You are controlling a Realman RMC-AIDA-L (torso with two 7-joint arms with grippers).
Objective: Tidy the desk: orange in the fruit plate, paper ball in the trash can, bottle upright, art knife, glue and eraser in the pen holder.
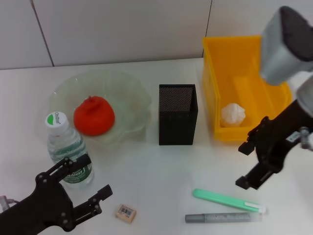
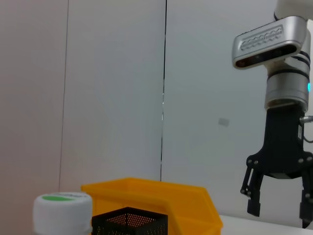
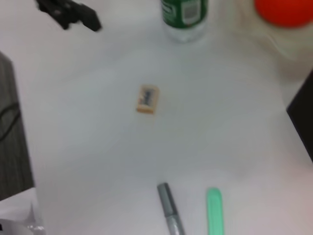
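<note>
Since the orange (image 1: pixel 94 115) sits in the fruit plate (image 1: pixel 132 93), the paper ball (image 1: pixel 234 114) in the trash can (image 1: pixel 230 58) and the bottle (image 1: pixel 68 152) stands, small items remain. Right gripper (image 1: pixel 248 165) hovers spread, empty, above the green art knife (image 1: pixel 227 200) and grey glue (image 1: pixel 222 217), near right. Both look light, stiff, slick; I'd pinch mid-body. Left gripper (image 1: pixel 97 185), also spread, waits beside the eraser (image 1: pixel 125 213).

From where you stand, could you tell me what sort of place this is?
Probably a staged desk for a tidying test: a white table against plain wall panels, with a pen holder, a yellow trash can and an eraser laid out.
</note>
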